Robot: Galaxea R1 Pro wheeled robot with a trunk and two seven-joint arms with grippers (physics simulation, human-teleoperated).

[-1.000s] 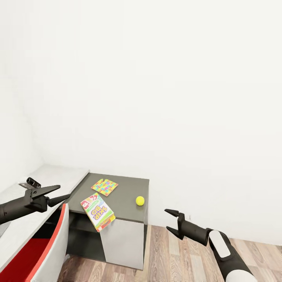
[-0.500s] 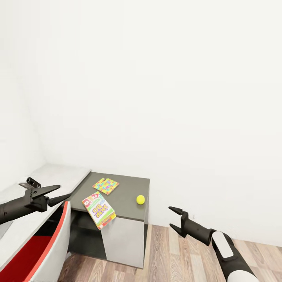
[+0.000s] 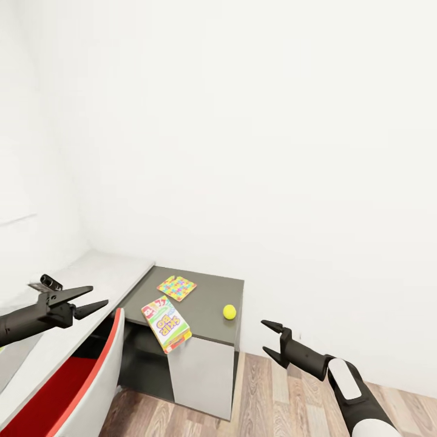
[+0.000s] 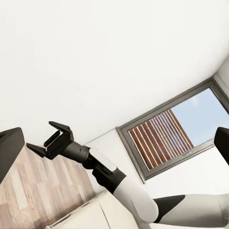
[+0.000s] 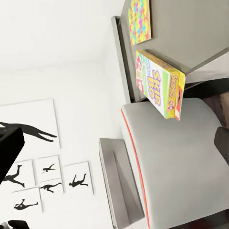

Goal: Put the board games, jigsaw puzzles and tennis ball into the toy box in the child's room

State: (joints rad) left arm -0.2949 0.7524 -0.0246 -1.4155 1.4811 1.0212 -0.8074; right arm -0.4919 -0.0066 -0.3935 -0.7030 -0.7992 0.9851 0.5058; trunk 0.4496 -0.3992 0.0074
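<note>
On the dark grey cabinet end of the table (image 3: 206, 325) lie a jigsaw puzzle (image 3: 176, 287) (image 5: 140, 21), the green-white-red SKIP-BO board game (image 3: 165, 323) (image 5: 160, 86) and the tennis ball (image 3: 229, 312). The SKIP-BO box overhangs the front edge. A light-grey tray, the toy box (image 5: 110, 181), rests on the pale table top. My left gripper (image 3: 99, 295) hangs open over the pale top, left of the toys. My right gripper (image 3: 264, 336) (image 4: 38, 134) stands open over the floor, right of the cabinet and clear of the ball.
A grey chair with a red seat (image 3: 91, 376) (image 5: 176, 157) stands against the desk front. Black player silhouette posters (image 5: 47, 186) hang on the white wall. Wood-plank floor (image 3: 273, 400) lies right of the cabinet. A window (image 4: 167, 133) shows behind me.
The whole head picture has shifted, with the cabinet and toys now further right: the camera moved. My right gripper moved slightly right. No toy has moved on the cabinet.
</note>
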